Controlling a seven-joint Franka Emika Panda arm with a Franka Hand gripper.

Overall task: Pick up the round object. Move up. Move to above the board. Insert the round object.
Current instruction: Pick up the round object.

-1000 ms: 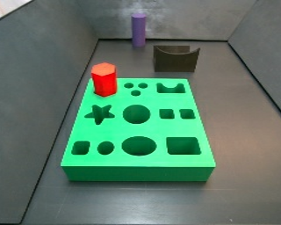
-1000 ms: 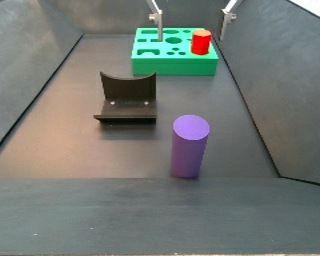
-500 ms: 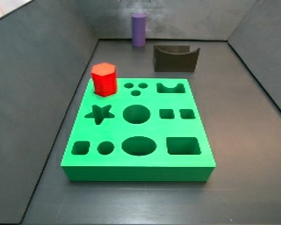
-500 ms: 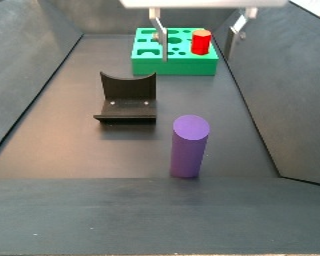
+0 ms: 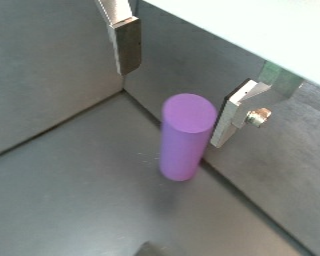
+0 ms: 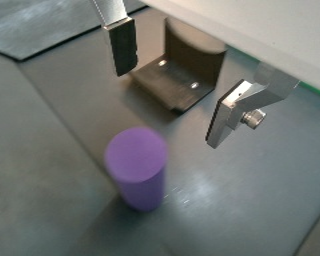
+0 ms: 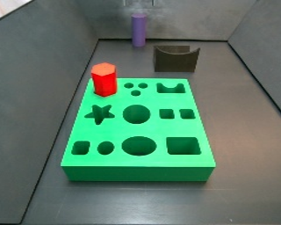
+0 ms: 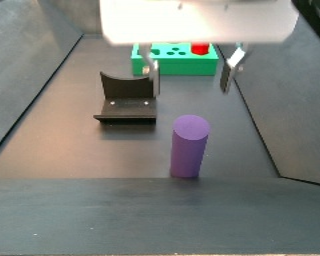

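Nothing of the task looks done yet: in a side view the fixture [image 8: 125,98] sits at the left, the round object [image 8: 188,146] stands upright on the table [image 8: 69,150] further right, untouched, and the claw [image 8: 188,76] hangs above and beyond it, fingers apart and holding nothing. Grasp, lift, carry and insertion all remain. The board [image 8: 176,58] lies well apart, its round holes seeming free beside the red peg [image 8: 200,47], though the table's walls crowd both sides.

Short red hexagonal peg [image 7: 103,78] standing upright in the green board's far-left corner hole, dark grey fixture [image 7: 176,58] with curved notch on the floor just beyond the board's far edge, fixture [image 6: 183,68] also seen in a wrist view
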